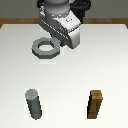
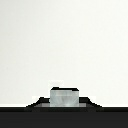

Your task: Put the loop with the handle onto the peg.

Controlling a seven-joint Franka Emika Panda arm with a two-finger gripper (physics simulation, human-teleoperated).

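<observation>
The loop with the handle (image 1: 45,48) is a flat grey octagonal ring at the back of the white table, towards the exterior view's left. Its stub handle points toward my gripper (image 1: 61,46), which comes down from above and is shut on that stub. In the wrist view only the grey stub (image 2: 64,96) shows, held between the dark jaws of my gripper (image 2: 64,103). The ring itself is out of that view. The peg (image 1: 33,104) is an upright grey cylinder near the front at the exterior view's left, well apart from the ring.
A brown wooden square block (image 1: 96,105) stands upright near the front at the exterior view's right. The white table (image 1: 70,75) reaches a brown floor edge at the back.
</observation>
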